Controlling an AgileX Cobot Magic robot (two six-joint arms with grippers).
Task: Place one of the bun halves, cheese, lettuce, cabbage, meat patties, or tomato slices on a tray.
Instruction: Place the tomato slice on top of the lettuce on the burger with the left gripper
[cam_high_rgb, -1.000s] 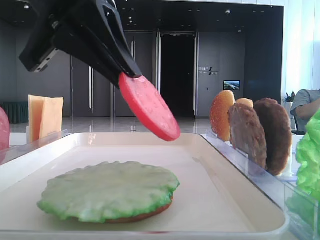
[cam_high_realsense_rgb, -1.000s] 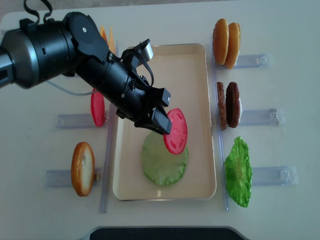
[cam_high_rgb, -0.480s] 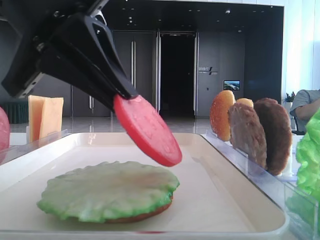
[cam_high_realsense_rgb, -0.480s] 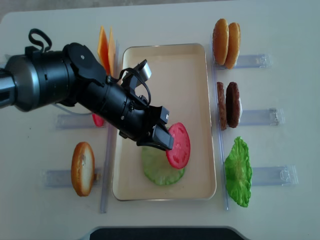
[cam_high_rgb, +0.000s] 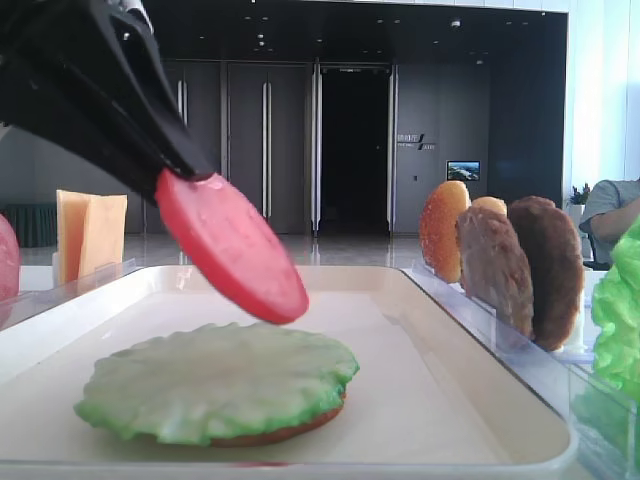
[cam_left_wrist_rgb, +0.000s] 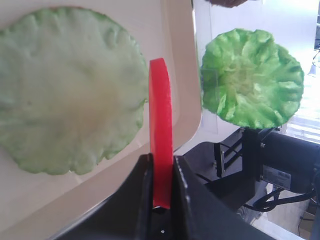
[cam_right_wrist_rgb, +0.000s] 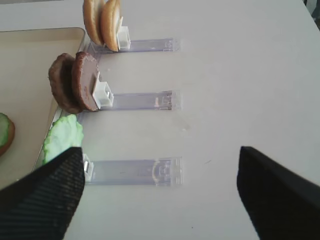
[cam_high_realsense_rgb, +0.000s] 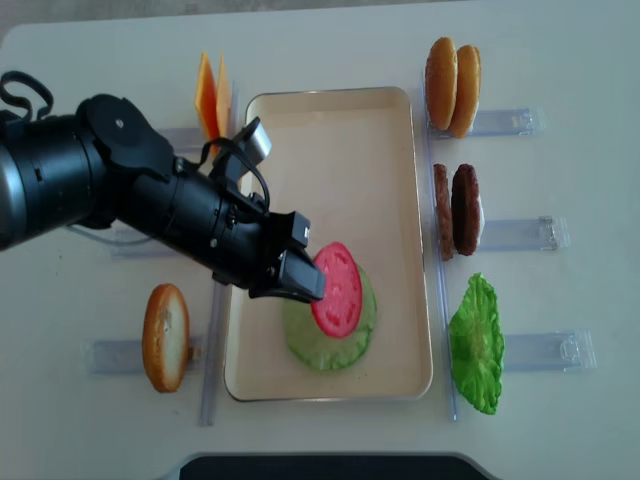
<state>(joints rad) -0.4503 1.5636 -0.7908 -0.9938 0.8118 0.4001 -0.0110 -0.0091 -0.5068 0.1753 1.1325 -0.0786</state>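
Counting two meat patties (cam_high_realsense_rgb: 455, 210), two cheese slices (cam_high_realsense_rgb: 209, 95), three bun halves (cam_high_realsense_rgb: 452, 72) in holders. Left end effector (cam_high_realsense_rgb: 296, 277) pinching one tomato slice (cam_high_realsense_rgb: 337, 289) by its edge, tilted, now lower and further left over the lettuce-topped bun (cam_high_realsense_rgb: 330, 335) near the tray's (cam_high_realsense_rgb: 330, 115) front edge. Right end effector (cam_right_wrist_rgb: 160, 192) spread.

Behind the work surface, a dark hall wall (cam_high_rgb: 480, 110) runs across the low view, with tall panelled doors (cam_high_rgb: 270, 140) and a black open doorway (cam_high_rgb: 355, 150) in the middle. Small ceiling spotlights (cam_high_rgb: 455, 22) glint overhead. A little lit screen (cam_high_rgb: 463, 170) glows on the right, beside bright daylight from a window (cam_high_rgb: 600, 90). A glossy floor (cam_high_rgb: 370, 248) catches reflections. From above, the tabletop (cam_high_realsense_rgb: 560, 420) is pale and plain.
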